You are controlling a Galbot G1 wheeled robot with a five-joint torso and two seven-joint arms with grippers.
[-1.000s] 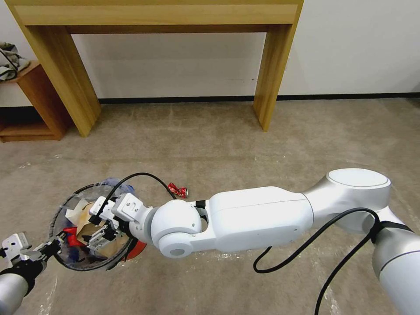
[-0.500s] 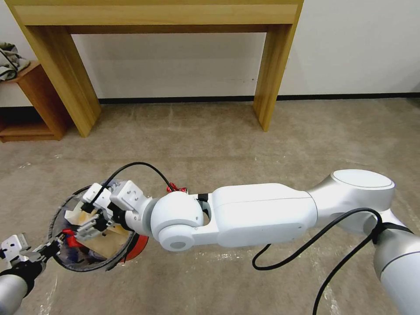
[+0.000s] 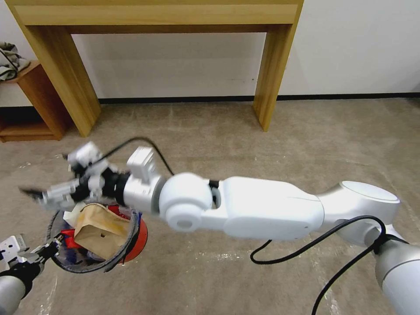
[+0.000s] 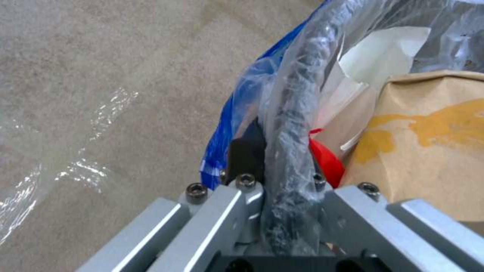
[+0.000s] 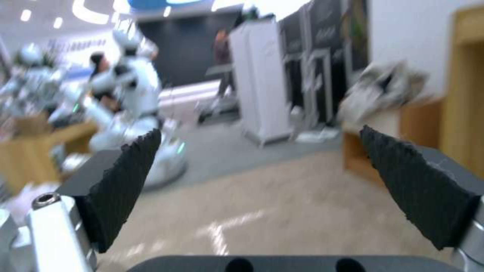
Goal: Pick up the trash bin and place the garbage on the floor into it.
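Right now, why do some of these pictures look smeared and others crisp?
Right wrist view: the room is streaked with motion blur, though the right claw pads look sharp. Head view: that claw smears; the wooden table stays crisp. Left wrist view: the trash bin rim is sharp.

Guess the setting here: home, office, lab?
Probably a robotics lab or demo hall staged as a room. A wooden table stands against a plain wall on carpeted floor, while the right wrist view shows another white robot and a white partition in an open hall.
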